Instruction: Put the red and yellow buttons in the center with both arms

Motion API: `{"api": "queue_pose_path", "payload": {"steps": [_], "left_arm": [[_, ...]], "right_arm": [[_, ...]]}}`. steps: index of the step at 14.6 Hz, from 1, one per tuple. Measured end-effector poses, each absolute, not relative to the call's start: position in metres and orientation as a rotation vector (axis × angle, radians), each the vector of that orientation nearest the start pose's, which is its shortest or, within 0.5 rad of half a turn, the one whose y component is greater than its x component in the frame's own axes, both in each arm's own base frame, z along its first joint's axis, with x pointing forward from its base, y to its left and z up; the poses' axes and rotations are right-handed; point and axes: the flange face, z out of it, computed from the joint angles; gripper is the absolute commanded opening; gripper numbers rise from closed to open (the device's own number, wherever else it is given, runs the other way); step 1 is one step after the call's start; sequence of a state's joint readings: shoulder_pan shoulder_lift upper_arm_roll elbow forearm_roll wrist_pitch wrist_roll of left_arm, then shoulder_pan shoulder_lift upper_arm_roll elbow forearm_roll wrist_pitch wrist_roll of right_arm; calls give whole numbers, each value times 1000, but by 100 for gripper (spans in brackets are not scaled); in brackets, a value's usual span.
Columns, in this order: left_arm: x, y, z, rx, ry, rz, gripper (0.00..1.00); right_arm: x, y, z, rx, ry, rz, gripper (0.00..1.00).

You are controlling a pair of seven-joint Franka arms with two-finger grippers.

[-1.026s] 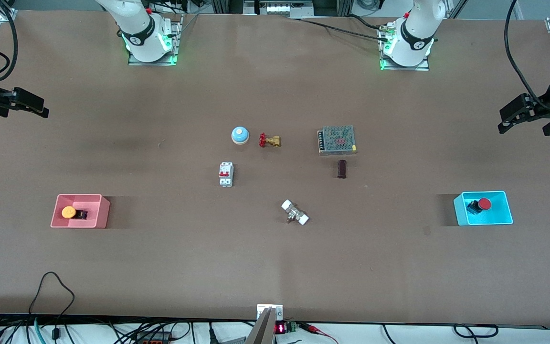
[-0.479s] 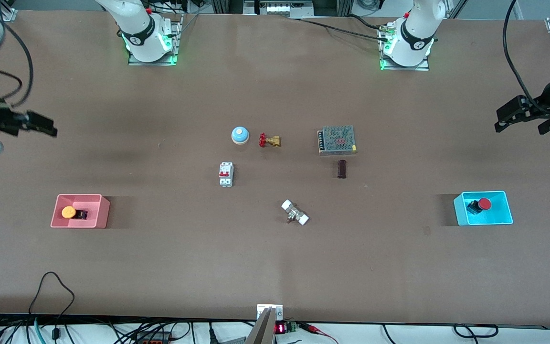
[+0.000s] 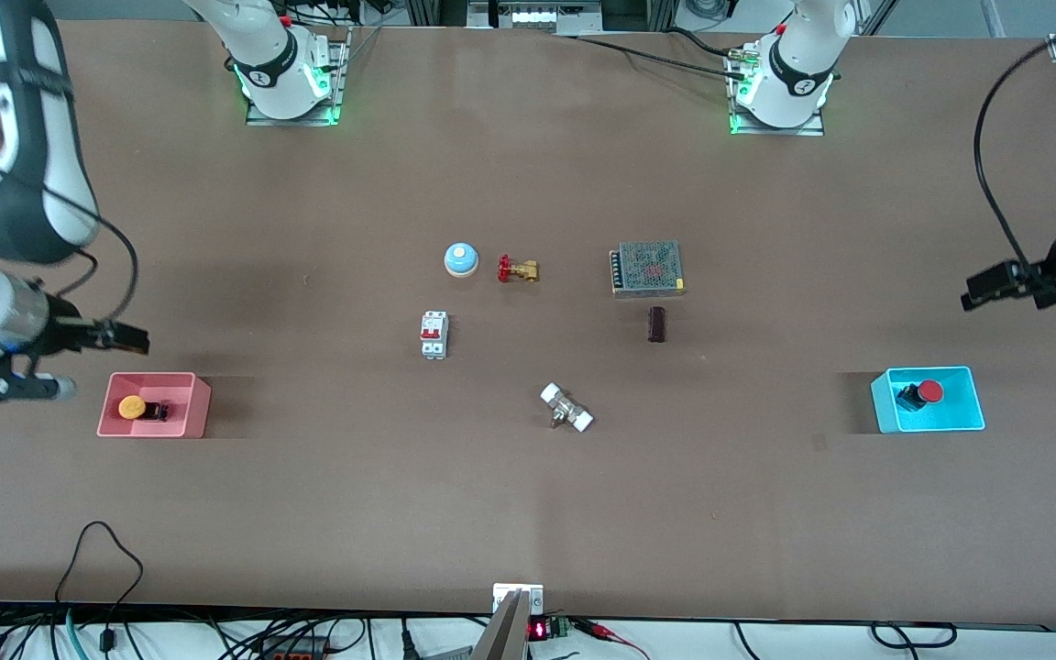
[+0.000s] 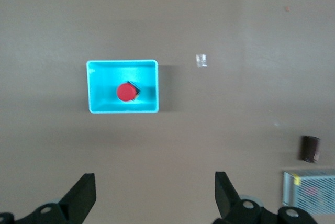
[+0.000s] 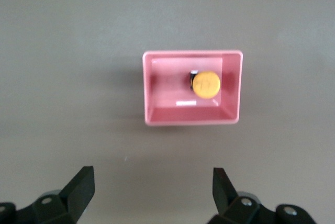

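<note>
The orange-yellow button (image 3: pixel 132 407) lies in the pink bin (image 3: pixel 198 403) toward the right arm's end of the table. My right gripper (image 3: pixel 129 341) hovers open and empty over the table beside that bin. The right wrist view shows the right gripper (image 5: pixel 153 177) open, short of the pink bin (image 5: pixel 149 88) and the yellow button (image 5: pixel 205 85). The red button (image 3: pixel 928 392) lies in the cyan bin (image 3: pixel 975 403) toward the left arm's end. My left gripper (image 3: pixel 982 291) hovers open and empty over the table beside it. The left wrist view shows the left gripper (image 4: pixel 154 182) open, the cyan bin (image 4: pixel 122 63) and the red button (image 4: pixel 125 91). The brown center (image 3: pixel 537 339) is bare.
Around the center stand a blue-and-white bell (image 3: pixel 460 259), a brass valve with a red handle (image 3: pixel 517 269), a white circuit breaker (image 3: pixel 434 334), a mesh-topped power supply (image 3: pixel 646 268), a dark cylinder (image 3: pixel 656 324) and a metal fitting with white ends (image 3: pixel 566 408).
Both grippers have moved down the front view toward their bins, the right one farther. The buttons and bins have not moved.
</note>
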State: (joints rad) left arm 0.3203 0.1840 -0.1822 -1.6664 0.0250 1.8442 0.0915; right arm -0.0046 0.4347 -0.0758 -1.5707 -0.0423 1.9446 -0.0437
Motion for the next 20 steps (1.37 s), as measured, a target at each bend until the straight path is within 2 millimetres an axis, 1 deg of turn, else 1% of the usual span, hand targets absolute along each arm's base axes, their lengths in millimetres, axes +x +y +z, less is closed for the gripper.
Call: {"api": "queue_pose_path", "payload": {"steps": [2, 5, 6, 8, 11, 15, 16, 18, 19, 20], "left_arm": [[622, 117, 462, -3154, -63, 15, 100], [634, 150, 412, -3169, -74, 8, 100], [638, 157, 396, -3173, -79, 2, 100], [644, 162, 367, -3173, -73, 9, 100], [651, 164, 320, -3159, -38, 46, 100], [653, 162, 268, -3170, -28, 43, 100], [652, 161, 256, -3173, -26, 32, 99], [649, 159, 239, -3177, -23, 27, 91], [648, 158, 235, -3179, -23, 30, 86], [648, 158, 234, -3179, -22, 30, 77]], "right_arm": [[684, -61, 354, -3219, 15, 71, 100], [694, -84, 309, -3228, -39, 29, 100], [696, -92, 297, -3228, -67, 31, 100], [695, -100, 279, -3225, -111, 58, 100], [697, -101, 262, -3225, -141, 54, 100], [697, -104, 248, -3225, -141, 62, 100], [697, -104, 246, -3225, -140, 65, 99], [697, -105, 244, -3225, -140, 62, 92], [697, -105, 245, -3225, -141, 61, 87], [698, -105, 245, -3225, -141, 61, 84]]}}
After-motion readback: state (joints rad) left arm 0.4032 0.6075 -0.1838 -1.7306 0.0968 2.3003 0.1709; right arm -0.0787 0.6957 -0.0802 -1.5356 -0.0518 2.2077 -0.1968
